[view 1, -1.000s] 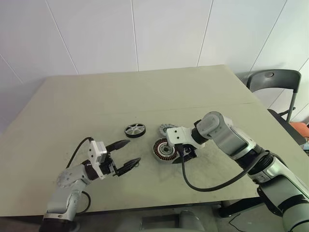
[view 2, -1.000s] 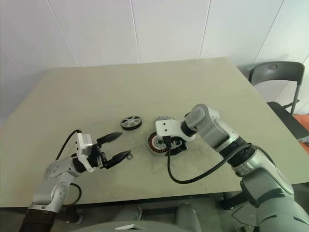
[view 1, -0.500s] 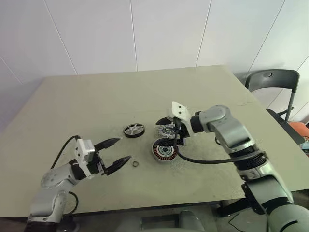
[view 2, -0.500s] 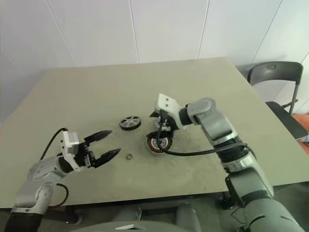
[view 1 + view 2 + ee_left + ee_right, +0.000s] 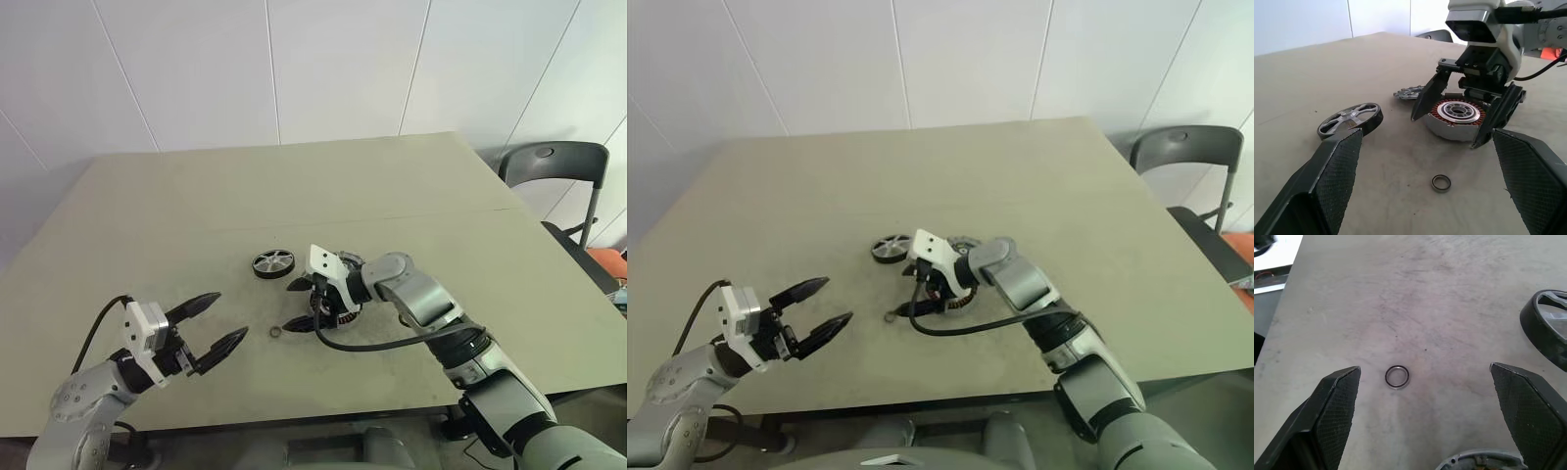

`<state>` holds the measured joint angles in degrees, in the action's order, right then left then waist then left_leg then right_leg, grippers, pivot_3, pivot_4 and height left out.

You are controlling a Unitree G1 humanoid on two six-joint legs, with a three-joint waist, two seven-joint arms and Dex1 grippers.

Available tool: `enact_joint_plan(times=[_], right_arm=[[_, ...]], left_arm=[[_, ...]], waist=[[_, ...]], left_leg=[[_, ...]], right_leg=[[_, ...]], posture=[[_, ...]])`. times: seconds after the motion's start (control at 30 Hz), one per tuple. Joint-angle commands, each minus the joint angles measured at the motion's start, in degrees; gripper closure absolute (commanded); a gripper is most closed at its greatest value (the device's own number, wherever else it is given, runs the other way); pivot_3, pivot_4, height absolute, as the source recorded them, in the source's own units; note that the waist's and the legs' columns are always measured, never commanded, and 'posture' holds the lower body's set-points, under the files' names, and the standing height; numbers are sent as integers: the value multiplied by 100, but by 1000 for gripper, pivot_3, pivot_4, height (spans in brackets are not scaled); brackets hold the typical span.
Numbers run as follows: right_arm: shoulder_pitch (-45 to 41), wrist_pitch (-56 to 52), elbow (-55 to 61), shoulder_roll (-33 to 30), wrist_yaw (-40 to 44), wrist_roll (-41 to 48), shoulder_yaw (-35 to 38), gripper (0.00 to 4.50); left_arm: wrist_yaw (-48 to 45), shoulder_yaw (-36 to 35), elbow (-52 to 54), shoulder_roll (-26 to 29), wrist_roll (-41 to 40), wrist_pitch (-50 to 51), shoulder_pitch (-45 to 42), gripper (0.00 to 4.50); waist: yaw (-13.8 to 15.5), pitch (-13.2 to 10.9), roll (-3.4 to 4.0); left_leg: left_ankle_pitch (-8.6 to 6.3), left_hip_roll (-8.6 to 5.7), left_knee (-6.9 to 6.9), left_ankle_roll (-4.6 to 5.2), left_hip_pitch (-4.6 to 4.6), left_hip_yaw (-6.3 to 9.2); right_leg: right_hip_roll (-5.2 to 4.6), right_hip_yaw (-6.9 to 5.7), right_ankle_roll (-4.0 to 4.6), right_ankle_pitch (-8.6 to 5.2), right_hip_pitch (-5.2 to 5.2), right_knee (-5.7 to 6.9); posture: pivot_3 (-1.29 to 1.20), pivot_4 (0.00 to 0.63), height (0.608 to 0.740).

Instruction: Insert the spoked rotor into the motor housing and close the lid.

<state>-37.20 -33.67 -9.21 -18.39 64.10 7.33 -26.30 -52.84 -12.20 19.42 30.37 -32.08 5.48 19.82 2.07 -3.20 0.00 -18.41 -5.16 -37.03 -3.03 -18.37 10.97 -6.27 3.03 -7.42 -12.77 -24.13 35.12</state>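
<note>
The spoked rotor [image 5: 273, 262] lies flat on the table, dark-rimmed with silver spokes. To its right sits the motor housing [image 5: 1457, 115], its copper windings showing. My right gripper [image 5: 298, 304] hangs over the housing, pointing left. It is open, one finger [image 5: 1426, 97] on each side of the housing, and holds nothing. The slotted lid [image 5: 1409, 93] lies behind the housing, partly hidden by my right wrist. My left gripper [image 5: 223, 318] is open and empty near the table's front left, well apart from the parts.
A tiny dark ring [image 5: 275, 333] lies on the table between the two grippers, just in front of the right fingertips [image 5: 1354, 369]. A black cable loops from my right wrist. A dark chair [image 5: 554, 162] stands beyond the table's right edge.
My right gripper has swung left over the housing, so it now points left toward the ring. The left gripper has drawn back toward the front left. Both stay open.
</note>
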Motion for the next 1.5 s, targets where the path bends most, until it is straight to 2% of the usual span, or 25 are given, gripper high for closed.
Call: enact_joint_plan(times=[0.03, 0.17, 0.3, 0.5, 0.73, 1.0, 1.13, 1.2, 1.5], right_arm=[[-201, 90, 93, 55, -20, 49, 105, 31], [-256, 96, 65, 71, -128, 86, 229, 31], [-314, -161, 373, 219, -139, 691, 792, 31], [-348, -257, 451, 126, -308, 824, 1060, 31], [-174, -251, 701, -146, -219, 776, 842, 31], [-204, -239, 683, -49, -435, 829, 924, 31], [-171, -262, 746, -55, -491, 848, 943, 31], [-178, -260, 735, -57, -505, 852, 949, 31], [-223, -232, 676, -3, -576, 849, 948, 31]], left_arm=[[-6, 55, 4, -54, 69, -110, -21, 0], [-53, 186, -216, -51, 353, -278, -89, 0], [-166, 306, -443, -64, 436, -391, -271, 0], [-288, 480, -606, -113, 495, -406, -429, 0], [-354, 591, -753, -165, 486, -446, -593, 0], [-350, 628, -1036, -121, 612, -459, -748, 0], [-317, 698, -1505, -104, 964, -730, -914, 0], [-364, 662, -1682, -173, 896, -812, -1019, 0], [-668, 922, -1099, -201, 582, -477, -726, 0]], waist=[[1, 0, 0], [0, 0, 1], [-4, 0, 1], [-4, 0, 2], [-10, -1, 3], [-24, -1, 3], [-33, -1, 5], [-41, -1, 5], [-161, -1, 5]], left_leg=[[0, 3, 0, 0, 0, 0], [0, 12, 1, 0, 0, 0], [0, 22, 1, 0, -1, 1], [0, 35, 1, 0, 1, 0], [0, 43, 1, 0, 0, -3], [0, 64, 1, 0, 1, -5], [0, 76, 1, 0, 2, -6], [0, 77, 1, 0, 2, -6], [0, 79, 2, 0, 1, -10]], right_leg=[[4, 0, 1, 1, 0, 0], [16, 0, 10, 7, -3, 0], [29, 0, 20, 13, -6, -1], [40, 0, 27, 18, -8, -1], [45, 0, 31, 21, -10, -2], [68, 0, 37, 24, -12, -3], [79, -1, 37, 25, -14, -3], [81, -1, 43, 28, -15, -3], [80, 0, 50, 34, -16, -4]], posture=[[0, 0, 740], [0, 0, 740], [0, 0, 740], [0, 0, 740], [0, 0, 740], [0, 0, 740], [0, 0, 740], [0, 0, 740], [0, 0, 740]])
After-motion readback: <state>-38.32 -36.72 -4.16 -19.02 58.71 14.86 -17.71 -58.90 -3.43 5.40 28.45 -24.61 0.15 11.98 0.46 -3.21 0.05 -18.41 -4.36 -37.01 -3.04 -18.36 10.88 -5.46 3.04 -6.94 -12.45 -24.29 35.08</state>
